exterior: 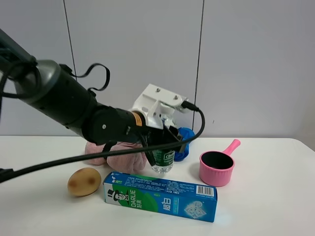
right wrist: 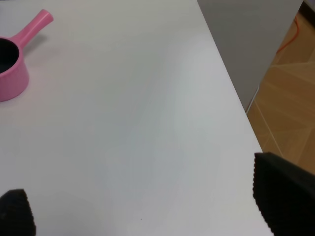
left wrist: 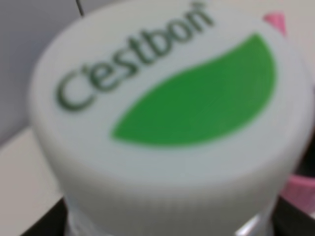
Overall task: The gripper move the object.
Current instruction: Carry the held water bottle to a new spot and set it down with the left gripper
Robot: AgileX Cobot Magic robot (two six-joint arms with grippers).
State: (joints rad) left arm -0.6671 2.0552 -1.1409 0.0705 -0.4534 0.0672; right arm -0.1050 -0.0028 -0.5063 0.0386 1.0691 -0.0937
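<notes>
Water bottle (exterior: 165, 158): clear, dark green label, upright, clamped in the left gripper (exterior: 163, 146). Black fingers sit on either side of the bottle's upper body, jaws closed onto it. Can't tell if the base is touching the table (exterior: 266, 206) or just off it.

Left wrist view is filled by the bottle's white ribbed cap (left wrist: 167, 123), "C'estbon" in green plus a green leaf mark, blurred from being so close.

Bottle sits mid-table, just behind the long blue-green Darlie toothpaste box (exterior: 160, 195), which lies flat near the front edge. Pink plush (exterior: 120, 161) is just beside the bottle on the left, partly under the arm. A blue object (exterior: 186, 147) is right behind it; can't identify it. Pink saucepan (exterior: 216, 168) is near on the right, handle pointing back-right. Potato (exterior: 84, 181) is left of the box, touching or nearly touching its end.

Right gripper (right wrist: 147, 209): jaws wide apart, holding nothing, over bare table near the right edge. The saucepan (right wrist: 11, 69) shows in its wrist view, well apart from it.
</notes>
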